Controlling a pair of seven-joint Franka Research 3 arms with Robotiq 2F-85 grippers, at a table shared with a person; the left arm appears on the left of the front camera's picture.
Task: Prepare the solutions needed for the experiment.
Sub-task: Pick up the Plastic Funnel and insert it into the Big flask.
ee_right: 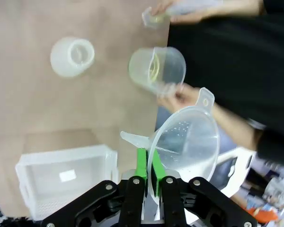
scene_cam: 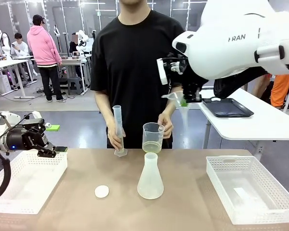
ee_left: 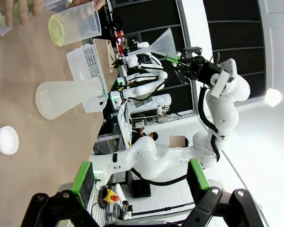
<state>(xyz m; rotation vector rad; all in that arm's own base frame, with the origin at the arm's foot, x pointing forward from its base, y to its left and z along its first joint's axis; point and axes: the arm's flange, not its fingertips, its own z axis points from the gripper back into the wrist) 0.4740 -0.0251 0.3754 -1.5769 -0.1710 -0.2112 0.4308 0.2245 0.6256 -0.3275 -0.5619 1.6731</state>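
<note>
Right jaws clamp a funnel (ee_right: 187, 137) by its rim high over the worktop (scene_cam: 192, 207); left jaws hang released. We judge the yellow liquid (scene_cam: 151, 147), in the person's beaker (scene_cam: 153, 130), may spill if the tilted funnel misses the flask (scene_cam: 150, 183).

The solutions (scene_cam: 152, 147) are pale yellow, the flask (scene_cam: 150, 180) frosted white

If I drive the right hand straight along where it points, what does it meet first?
Probably bare table just beside the beaker the person holds; the funnel in the right hand is wide and might clip that beaker first. Depth is hard to judge.
</note>
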